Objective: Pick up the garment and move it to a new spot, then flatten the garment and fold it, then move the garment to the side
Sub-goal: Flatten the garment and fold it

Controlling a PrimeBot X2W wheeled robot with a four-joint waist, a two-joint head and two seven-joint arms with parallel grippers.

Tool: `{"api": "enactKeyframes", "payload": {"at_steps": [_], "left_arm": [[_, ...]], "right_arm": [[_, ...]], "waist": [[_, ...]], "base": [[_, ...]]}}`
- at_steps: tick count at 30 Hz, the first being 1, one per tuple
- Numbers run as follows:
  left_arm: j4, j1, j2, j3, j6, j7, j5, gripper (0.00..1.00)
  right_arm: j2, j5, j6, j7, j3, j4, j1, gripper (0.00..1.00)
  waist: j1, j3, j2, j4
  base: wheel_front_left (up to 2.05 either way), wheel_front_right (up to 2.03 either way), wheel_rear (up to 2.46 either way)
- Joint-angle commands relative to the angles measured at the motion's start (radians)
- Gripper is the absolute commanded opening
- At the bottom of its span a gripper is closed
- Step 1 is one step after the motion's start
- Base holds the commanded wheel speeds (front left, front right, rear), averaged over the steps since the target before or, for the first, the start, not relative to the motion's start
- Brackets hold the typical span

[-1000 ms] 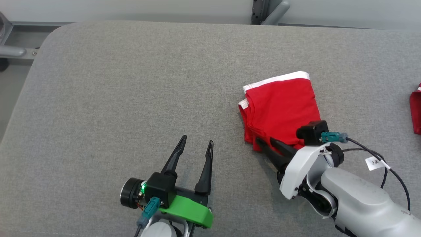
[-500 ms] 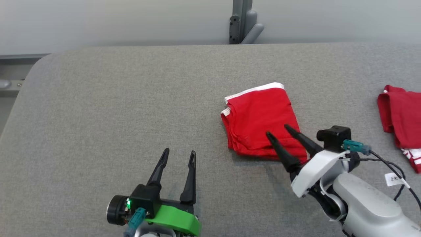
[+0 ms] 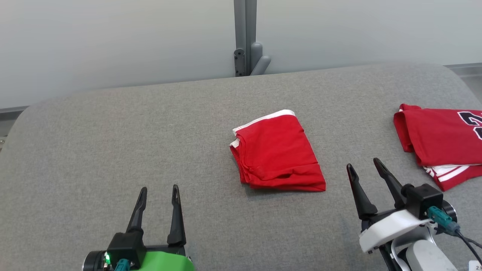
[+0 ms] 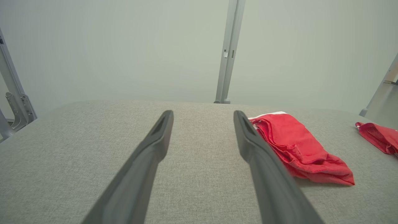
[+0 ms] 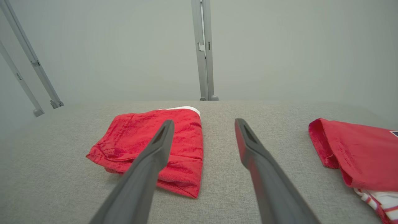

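Head view looks down on a red garment (image 3: 276, 152) lying near the middle of a gray counter (image 3: 113, 143). It is folded into a neat, thick square. You can see the layers stacked at its left edge. A white band runs along its far edge, and there is a small wrinkle near its front edge. Nothing is touching it.

From the left wrist view the garment (image 4: 298, 149) sits off to the right and looks a bit lumpy, with the white band at the far end. From the right wrist view it (image 5: 186, 146) lies to the left, partly behind one dark finger.

The right gripper (image 3: 363, 163) is near the garment's front right corner but apart from it. Its two fingers are spread and hold nothing. The left gripper (image 3: 159, 189) is farther away, at the lower left. Its fingers are also spread and hold nothing.

A red jersey (image 3: 437, 135) lies at the right edge of the counter, well apart from the garment. It has dark print and white stripes. A gray post (image 3: 244, 37) stands behind the counter against a pale wall.
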Motion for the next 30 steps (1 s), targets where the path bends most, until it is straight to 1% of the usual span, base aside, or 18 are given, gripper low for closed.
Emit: {"api": "enactKeyframes", "payload": {"at_steps": [1, 4, 9, 13, 30], "left_arm": [[-0.013, 0.037, 0.002, 0.021, 0.005, -0.002, 0.026, 1.00], [-0.030, 0.070, 0.002, 0.041, 0.004, -0.002, 0.048, 1.00], [-0.051, 0.106, 0.002, 0.056, 0.000, -0.002, 0.087, 1.00], [-0.054, 0.129, 0.002, 0.057, -0.001, -0.002, 0.096, 1.00], [-0.026, 0.115, 0.002, 0.035, 0.001, -0.002, 0.118, 1.00]], "right_arm": [[0.023, -0.051, 0.000, -0.003, -0.035, -0.032, 0.050, 1.00], [0.044, -0.098, 0.000, -0.003, -0.057, -0.069, 0.100, 1.00], [0.065, -0.122, 0.000, -0.003, -0.077, -0.094, 0.157, 1.00], [0.074, -0.128, 0.000, -0.003, -0.090, -0.099, 0.188, 1.00], [0.083, -0.122, 0.000, -0.003, -0.095, -0.087, 0.189, 1.00]], "waist": [[0.0000, -0.022, 0.0000, -0.022], [0.0000, -0.032, 0.0000, -0.025], [0.0000, -0.042, 0.0000, -0.025], [0.0000, -0.047, 0.0000, -0.020], [0.0000, -0.050, 0.0000, 0.019]], "base": [[0.00, 0.00, 0.00], [0.00, 0.00, 0.00], [0.00, 0.00, 0.00], [0.00, 0.00, 0.00], [0.00, 0.00, 0.00]]}}
